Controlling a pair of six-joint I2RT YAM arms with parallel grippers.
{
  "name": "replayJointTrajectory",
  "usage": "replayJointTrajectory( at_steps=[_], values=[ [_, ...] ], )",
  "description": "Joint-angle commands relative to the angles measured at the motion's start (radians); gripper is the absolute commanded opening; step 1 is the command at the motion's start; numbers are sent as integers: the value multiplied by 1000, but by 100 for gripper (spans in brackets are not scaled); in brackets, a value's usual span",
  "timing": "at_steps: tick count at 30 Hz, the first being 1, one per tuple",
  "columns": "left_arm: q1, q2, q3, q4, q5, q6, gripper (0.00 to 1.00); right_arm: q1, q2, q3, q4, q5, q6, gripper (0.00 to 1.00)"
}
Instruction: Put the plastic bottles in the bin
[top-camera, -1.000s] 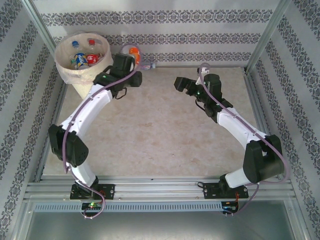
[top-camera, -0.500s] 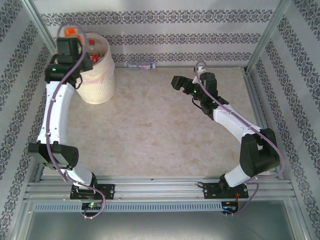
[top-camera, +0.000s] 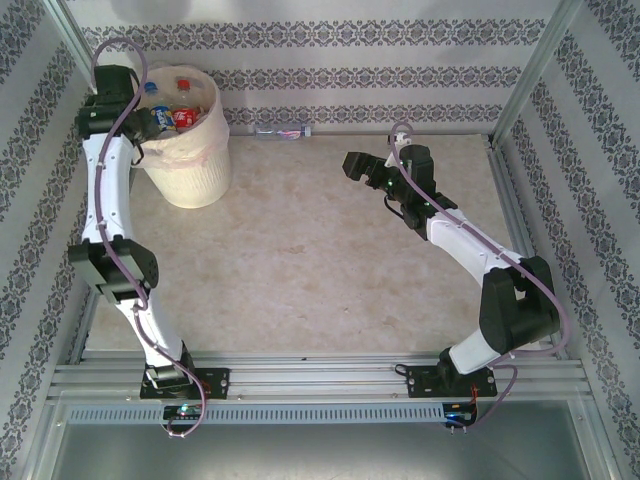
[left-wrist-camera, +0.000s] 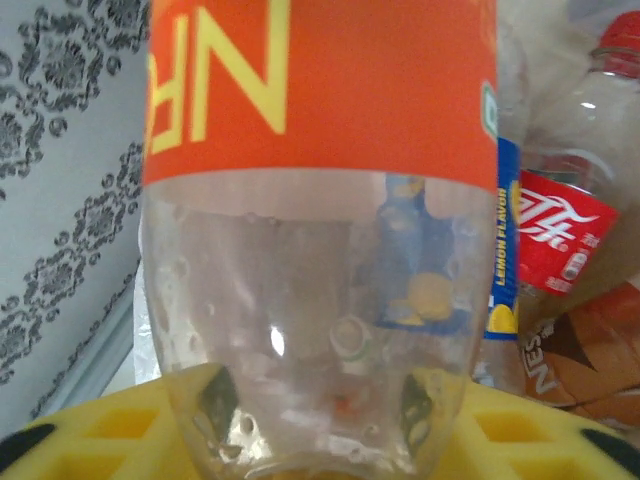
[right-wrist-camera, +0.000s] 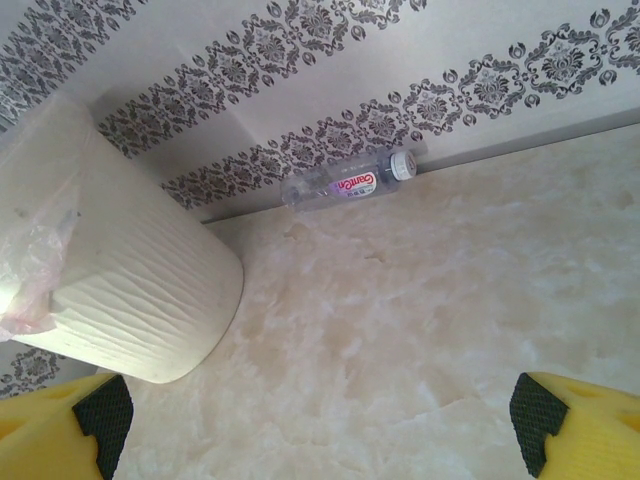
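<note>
Currently, left end effector (left-wrist-camera: 320, 452) gripping orange-labelled bottle (left-wrist-camera: 320, 90) at bin (top-camera: 195, 175) rim, right end effector (right-wrist-camera: 320, 410) spread, empty.

I see a beige marble-look tabletop (top-camera: 330, 270) with mottled staining. The back wall (top-camera: 350, 60), left wall (top-camera: 30, 200) and right wall (top-camera: 600, 200) are all white paper with grey damask bands. Aluminium posts (top-camera: 535, 75) stand at the back corners. Aluminium rails (top-camera: 320, 378) run along the near edge, a slotted strip (top-camera: 320, 412) just below them, then grey sheet metal (top-camera: 320, 450).

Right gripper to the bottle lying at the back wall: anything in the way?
Nothing visible. Bare table lies between the open right gripper and the clear bottle; the bin stands left of that line.
</note>
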Motion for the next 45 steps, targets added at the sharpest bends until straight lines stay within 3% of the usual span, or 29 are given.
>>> replayJointTrajectory(
  at_steps=[1,8,17,26,32,36,45],
  values=[
    [11,10,96,-60,-23,-8,62,7,-5,7,1,18,-11,98],
    [11,14,171,-44,41,-12,77,7,0,7,4,19,2,98],
    [9,56,174,33,337,-74,81,7,1,4,3,18,4,98],
    [22,124,175,-50,241,-128,82,7,-12,-9,-5,24,-2,98],
    [29,122,208,-34,286,-133,82,7,-18,-13,-8,25,-2,98],
    [25,88,216,4,374,-143,84,7,-30,-22,-8,33,0,98],
    [-71,-9,175,63,414,-132,96,-3,-102,-72,-25,79,-16,98]
  ],
)
